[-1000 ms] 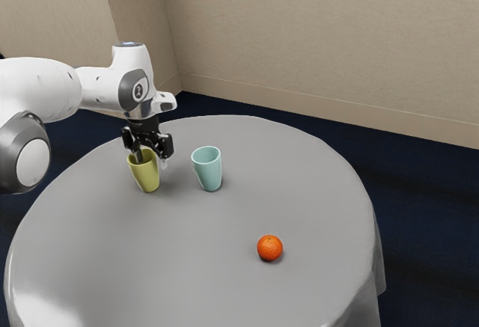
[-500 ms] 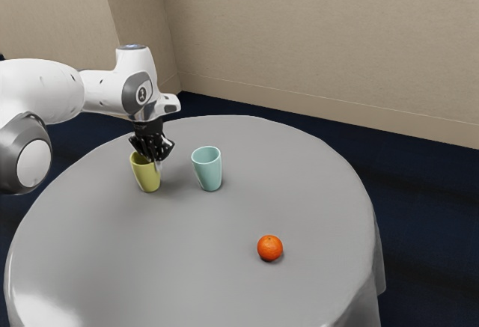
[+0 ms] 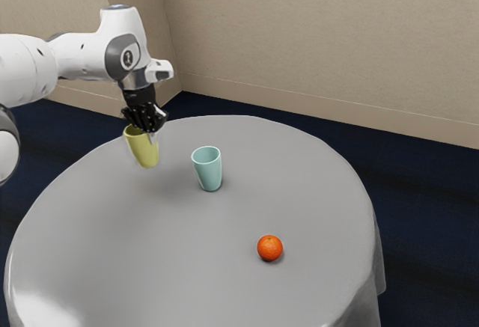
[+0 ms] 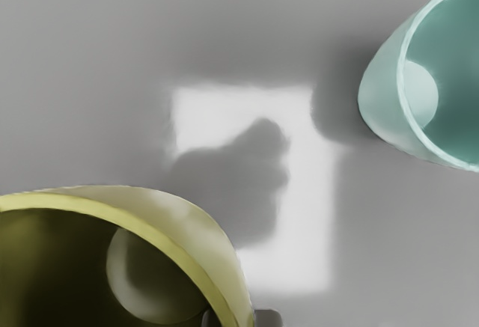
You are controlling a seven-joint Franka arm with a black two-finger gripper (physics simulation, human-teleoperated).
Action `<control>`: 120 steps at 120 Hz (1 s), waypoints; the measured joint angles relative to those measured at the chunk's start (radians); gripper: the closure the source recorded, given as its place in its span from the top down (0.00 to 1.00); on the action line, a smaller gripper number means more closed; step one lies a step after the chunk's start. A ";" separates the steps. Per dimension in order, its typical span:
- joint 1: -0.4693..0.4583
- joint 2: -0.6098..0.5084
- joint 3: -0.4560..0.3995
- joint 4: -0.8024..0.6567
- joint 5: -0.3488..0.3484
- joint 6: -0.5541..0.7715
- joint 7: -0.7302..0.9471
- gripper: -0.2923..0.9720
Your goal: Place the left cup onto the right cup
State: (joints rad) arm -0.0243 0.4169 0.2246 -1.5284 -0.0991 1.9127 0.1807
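in the exterior view's upper left the pincer (image 3: 144, 123) is clamped on the rim of the yellow-green cup (image 3: 142, 150), which hangs tilted, clear of the grey worktop (image 3: 187, 267); the teal cup (image 3: 207, 168) stands upright near its right, apart from it; an orange (image 3: 270, 248) lies well apart, lower right

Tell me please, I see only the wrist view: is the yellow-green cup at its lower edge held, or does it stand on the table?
Observer: Held. In the exterior view the jaws are shut on the rim of the yellow-green cup, and it hangs tilted above the table.
Operator: And the other cup, is it upright?
Observer: Yes, the teal cup stands upright on the table, at the exterior view's right of the held one, apart from it.
Operator: Is anything else on the table?
Observer: One orange, nearer the front edge, away from both cups.
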 joint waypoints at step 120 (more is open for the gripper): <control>-0.134 0.153 -0.066 0.331 0.062 -0.118 -0.004 0.15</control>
State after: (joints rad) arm -0.1579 0.5704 0.1585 -1.1974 -0.0368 1.7942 0.1771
